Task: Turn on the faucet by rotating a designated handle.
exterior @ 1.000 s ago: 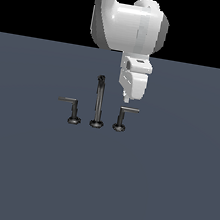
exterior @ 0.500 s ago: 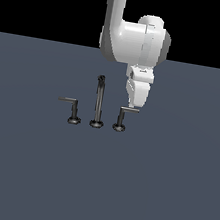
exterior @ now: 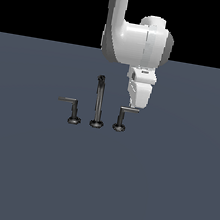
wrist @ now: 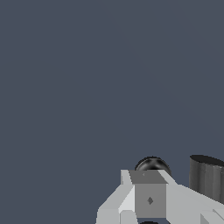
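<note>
Now the handle (exterior: pixel 122 118) juts its thin arm toward the exterior view's right, under the gripper (exterior: pixel 134 106), aperture unclear.

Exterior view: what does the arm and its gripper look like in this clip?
A glossy white arm with rounded, bulky joint housings and grey shading at the seams. The gripper is a white tapered block with a small dark slot near its top. No cables or markings visible.

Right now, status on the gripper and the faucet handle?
Gripper low over the handle arm, jaw state unclear. Handle not visibly turned. Spout stands beside it; nothing between.
</note>
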